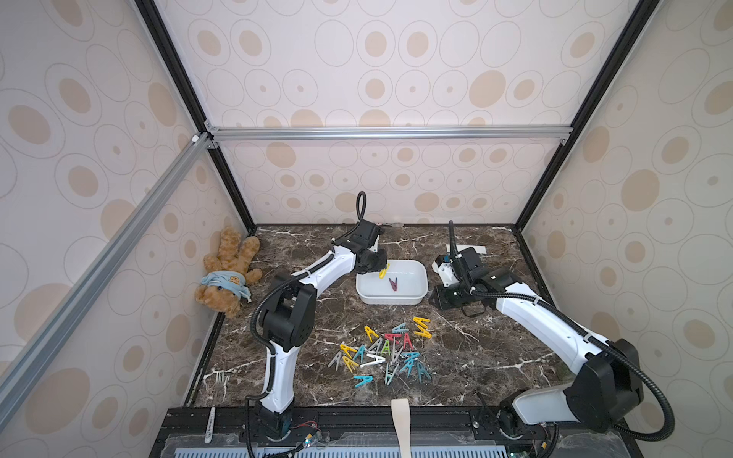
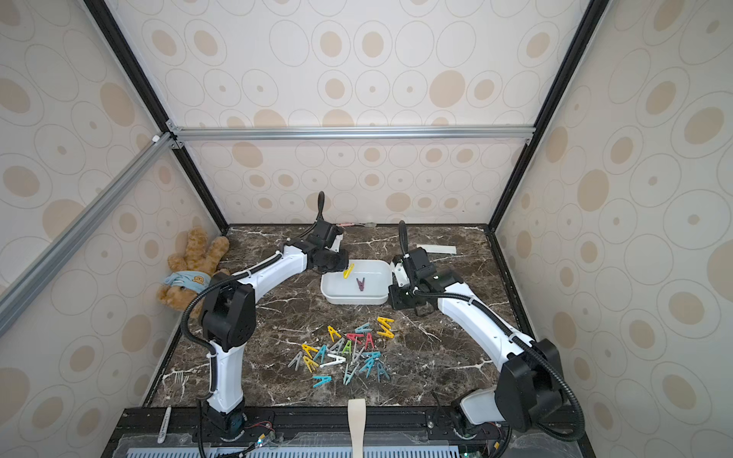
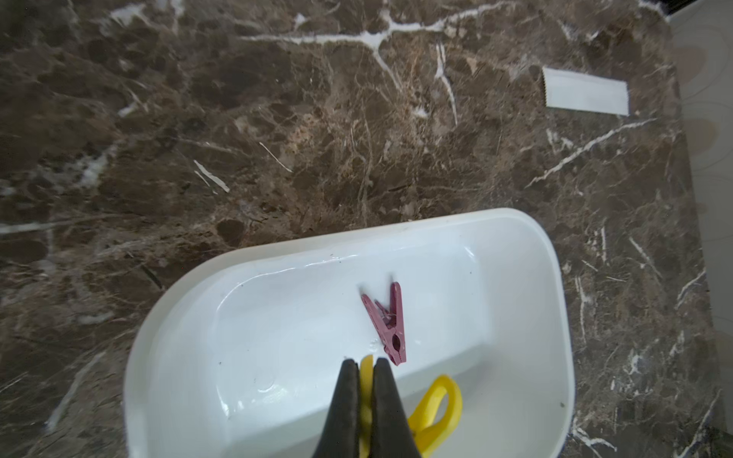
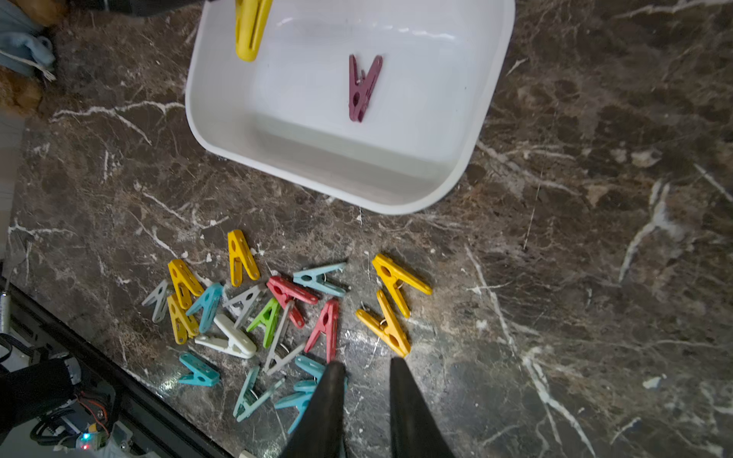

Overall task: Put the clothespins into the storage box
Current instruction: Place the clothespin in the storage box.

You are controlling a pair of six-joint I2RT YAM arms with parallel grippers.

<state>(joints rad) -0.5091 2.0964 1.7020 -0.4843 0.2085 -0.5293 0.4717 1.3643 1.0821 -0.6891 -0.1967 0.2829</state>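
Left gripper (image 3: pixel 363 365) is clamped tight on a yellow pin (image 3: pixel 438 400) over the box (image 3: pixel 561 317), with a purple pin (image 3: pixel 390 325) already inside. Right gripper (image 4: pixel 367 366) is slightly parted and empty beside the box. The pile (image 4: pixel 277 313) waits on the bench (image 4: pixel 575 277). They look light, stiff and slick, so pinch across the flat legs.

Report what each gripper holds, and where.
Left gripper pinches a yellow plastic clothespin by one end, over the white plastic storage box. Right gripper holds nothing.
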